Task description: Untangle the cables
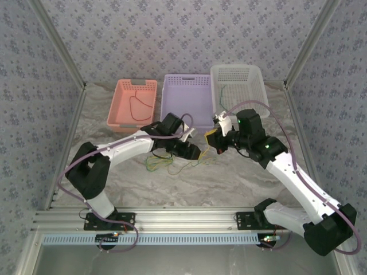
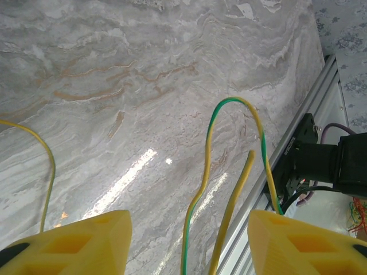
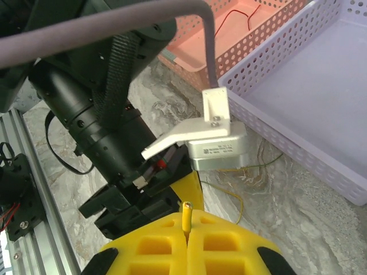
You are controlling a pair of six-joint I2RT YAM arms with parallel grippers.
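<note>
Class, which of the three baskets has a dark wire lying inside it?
The pink basket, leftmost in the row: a thin dark wire loops on its floor. The white basket has a thin dark green one too; the purple basket shows none.

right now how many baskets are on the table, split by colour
pink basket: 1
purple basket: 1
white basket: 1
total: 3
</note>
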